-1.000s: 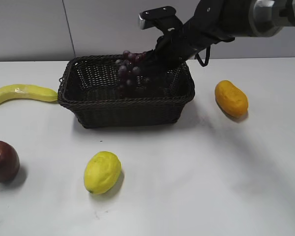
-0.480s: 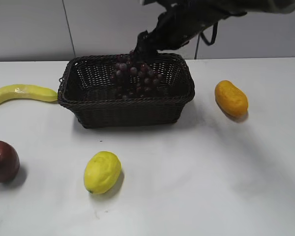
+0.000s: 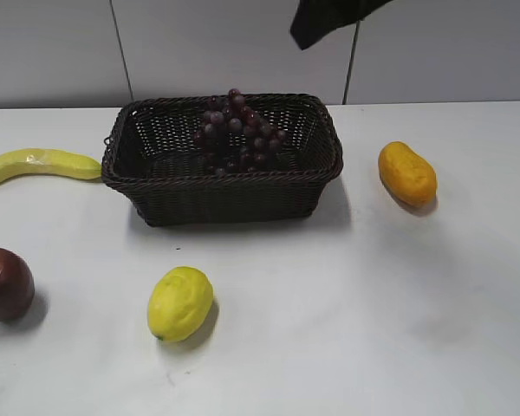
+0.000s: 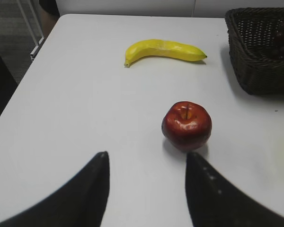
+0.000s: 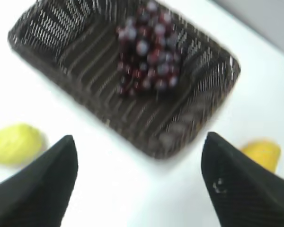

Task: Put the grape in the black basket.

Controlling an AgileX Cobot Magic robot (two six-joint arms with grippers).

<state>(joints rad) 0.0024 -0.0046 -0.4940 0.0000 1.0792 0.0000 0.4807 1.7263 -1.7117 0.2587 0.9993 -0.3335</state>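
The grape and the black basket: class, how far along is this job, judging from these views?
Done: the grape lies inside the black basket. In hand: nothing; the right hand is open, empty and above the basket, and the left hand is open over the table near the apple. Left: nothing visible, beyond perhaps parking the arm.

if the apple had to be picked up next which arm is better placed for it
Left, probably. In its wrist view the open left end effector hangs just short of the apple, nothing between. The right end effector, also open, is high above the black basket holding the grape.
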